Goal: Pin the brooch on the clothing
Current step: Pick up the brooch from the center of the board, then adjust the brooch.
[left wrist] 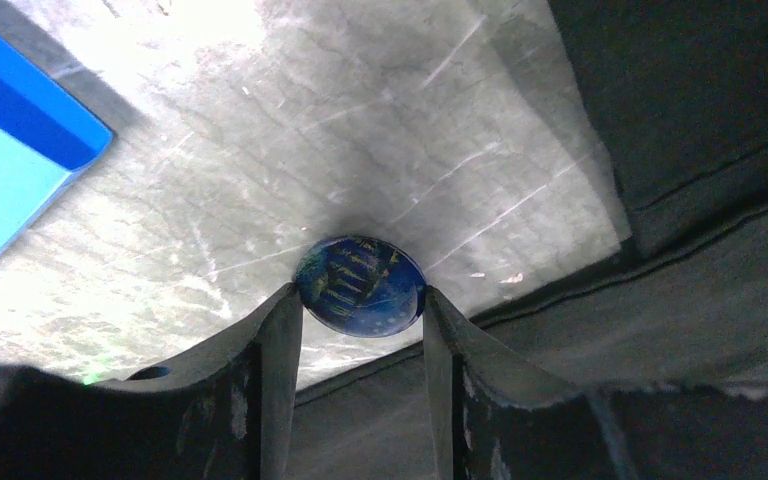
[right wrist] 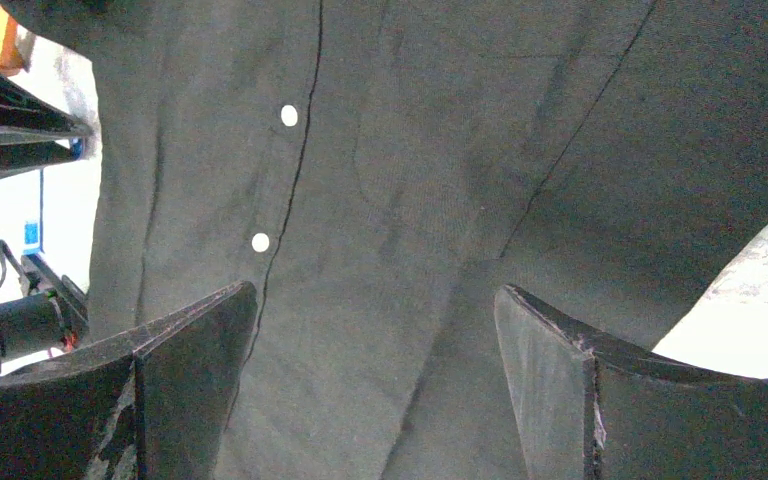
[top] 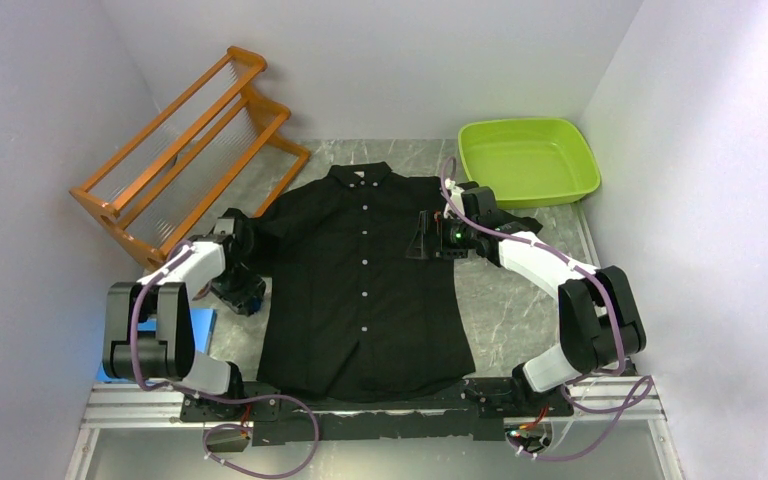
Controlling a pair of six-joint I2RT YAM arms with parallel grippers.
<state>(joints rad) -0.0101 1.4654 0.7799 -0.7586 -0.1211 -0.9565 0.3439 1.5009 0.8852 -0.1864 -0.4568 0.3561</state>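
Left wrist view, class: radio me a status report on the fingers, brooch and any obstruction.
Left fingers pinch round blue domed brooch on marbled grey tabletop. Right fingers open over black button-up shirt. No obstruction seen.

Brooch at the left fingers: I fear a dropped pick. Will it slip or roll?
The brooch looks glossy and domed, so it may slip from the fingers touching its rim. Round and flat-lying, it probably slides rather than rolls.

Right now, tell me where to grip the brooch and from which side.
Take the brooch by its rim, at two opposite edges, coming down from above. It is a round, domed disc lying flat on the table beside the shirt, so only its edge offers a hold. The left pincer flanks it that way.
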